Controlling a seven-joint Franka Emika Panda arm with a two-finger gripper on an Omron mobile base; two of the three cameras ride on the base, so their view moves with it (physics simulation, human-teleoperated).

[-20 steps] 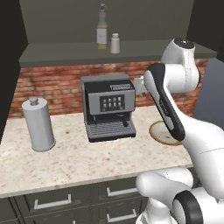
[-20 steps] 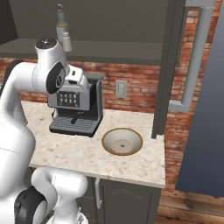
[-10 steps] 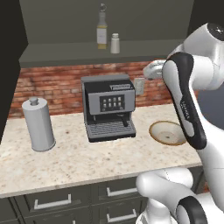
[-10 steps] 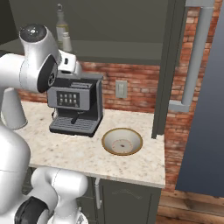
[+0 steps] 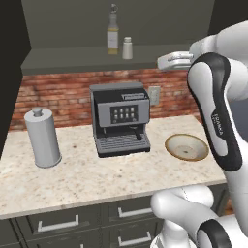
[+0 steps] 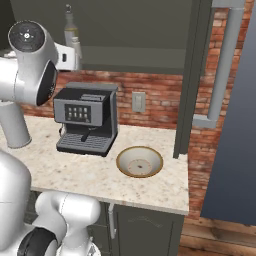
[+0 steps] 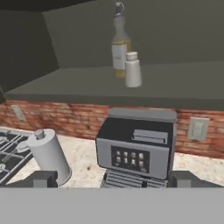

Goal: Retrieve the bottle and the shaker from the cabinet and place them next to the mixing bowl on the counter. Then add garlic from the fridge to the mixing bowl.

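Raised to cabinet-shelf height, the gripper [image 5: 167, 62] has its jaws spread wide and holds nothing, well right of the bottle [image 5: 113, 36] and shaker [image 5: 127, 48]. Both stand upright on the open cabinet shelf [image 5: 72, 60], the shaker just beside the bottle. Below them a coffee machine [image 5: 120, 118] sits on the counter [image 5: 97, 177]; the mixing bowl [image 5: 186, 147] lies to its right, a paper-towel roll [image 5: 42, 137] left.

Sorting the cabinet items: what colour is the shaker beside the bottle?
White; the shaker shows best in the hand view.
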